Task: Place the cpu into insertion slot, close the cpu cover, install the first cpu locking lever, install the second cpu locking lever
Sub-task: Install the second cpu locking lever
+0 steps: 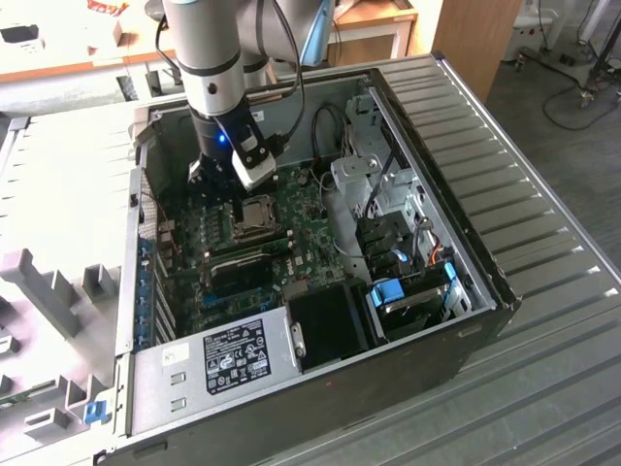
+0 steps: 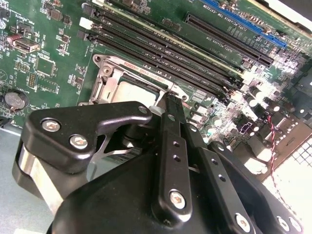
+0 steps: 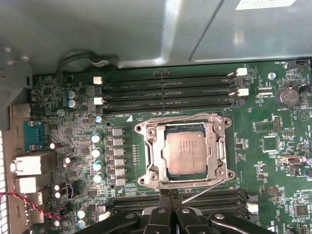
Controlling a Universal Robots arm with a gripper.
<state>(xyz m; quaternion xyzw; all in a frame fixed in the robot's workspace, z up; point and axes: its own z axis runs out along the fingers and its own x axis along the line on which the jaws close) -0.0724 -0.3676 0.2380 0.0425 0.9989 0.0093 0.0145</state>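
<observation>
First wrist view: memory slots (image 3: 165,90) flank the insertion slot (image 3: 146,161), where the cpu (image 3: 189,153) sits seated beneath the lowered cpu cover (image 3: 222,146). A thin locking lever (image 3: 204,190) angles away from the frame. Gripper (image 3: 168,197) fingers meet just beside the socket, holding nothing.

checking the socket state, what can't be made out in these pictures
- Gripper fingertips: cut off by the first wrist view's edge.
- Cpu: the gripper covers its near part in the second wrist view.
- Locking lever: whether this thin wire is latched cannot be told in the exterior view.
- Cpu cover: too small in the exterior view.
</observation>
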